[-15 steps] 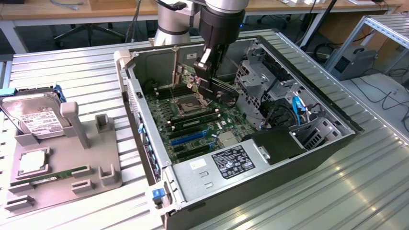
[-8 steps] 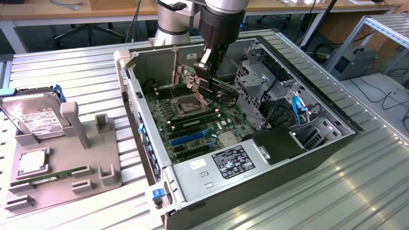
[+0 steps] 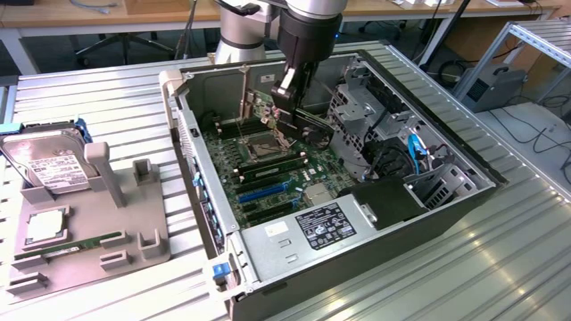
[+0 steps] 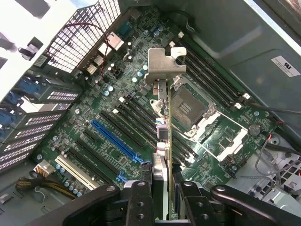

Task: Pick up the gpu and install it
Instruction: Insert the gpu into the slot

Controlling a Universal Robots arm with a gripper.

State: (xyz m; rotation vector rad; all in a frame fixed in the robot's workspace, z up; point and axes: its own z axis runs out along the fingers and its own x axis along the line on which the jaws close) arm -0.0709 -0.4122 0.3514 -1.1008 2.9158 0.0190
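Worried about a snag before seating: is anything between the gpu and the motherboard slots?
Nothing visible. The gpu hangs edge-on above the motherboard, and the blue slot and black slots beside it lie bare; cables sit off at the case edges.

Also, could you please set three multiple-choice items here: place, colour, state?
1. Where is the silver hard drive with white label?
A) on the floor
B) on the grey holder, exterior view's left
C) in a drawer
2. One long slot on the green motherboard is which colour?
A) blue
B) red
C) orange
3. The gripper is:
A) open, empty
B) shut on the thin black card with silver bracket
C) shut on a cable
Key: B, it stands in the holder; A, blue among black slots; B, card clamped between its jaws.
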